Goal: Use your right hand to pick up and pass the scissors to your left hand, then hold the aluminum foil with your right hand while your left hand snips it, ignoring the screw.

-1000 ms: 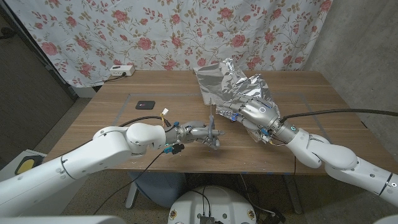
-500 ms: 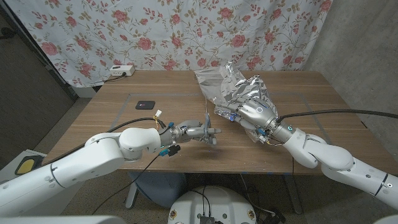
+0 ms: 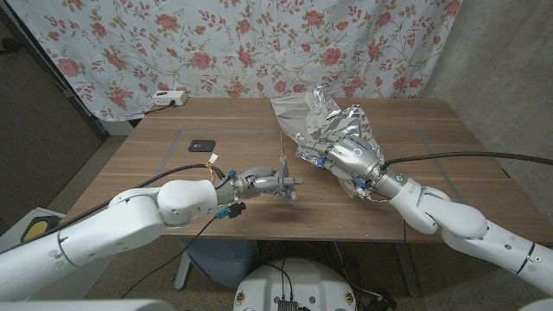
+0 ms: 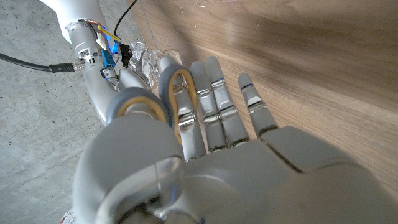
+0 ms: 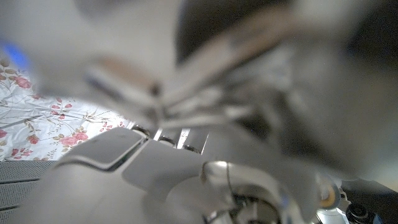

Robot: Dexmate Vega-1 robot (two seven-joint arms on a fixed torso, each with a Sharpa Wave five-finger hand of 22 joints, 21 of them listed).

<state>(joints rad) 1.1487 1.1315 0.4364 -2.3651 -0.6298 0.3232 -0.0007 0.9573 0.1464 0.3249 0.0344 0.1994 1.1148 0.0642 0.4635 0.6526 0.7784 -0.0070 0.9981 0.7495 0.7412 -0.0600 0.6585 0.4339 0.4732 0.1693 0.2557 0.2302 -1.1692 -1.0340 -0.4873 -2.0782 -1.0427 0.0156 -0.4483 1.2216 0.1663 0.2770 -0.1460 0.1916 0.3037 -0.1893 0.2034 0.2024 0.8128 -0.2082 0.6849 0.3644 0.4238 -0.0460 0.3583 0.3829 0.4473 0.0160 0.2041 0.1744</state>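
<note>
My left hand holds the scissors near the table's front middle, blades pointing up. In the left wrist view the scissors' grey handle loops with tan lining sit against my fingers. My right hand grips the crumpled aluminum foil, which is bunched and partly lifted off the table. The foil's near edge hangs just right of the blade tips; I cannot tell if they touch. A bit of foil and my right wrist show past the handles. The right wrist view is blurred, with my right hand close up.
A small black flat object lies left of centre on the table. A white power strip sits at the back left edge. A floral curtain hangs behind the table.
My left hand has carried the scissors a little left and up. My right hand has barely moved, and the foil is more bunched.
</note>
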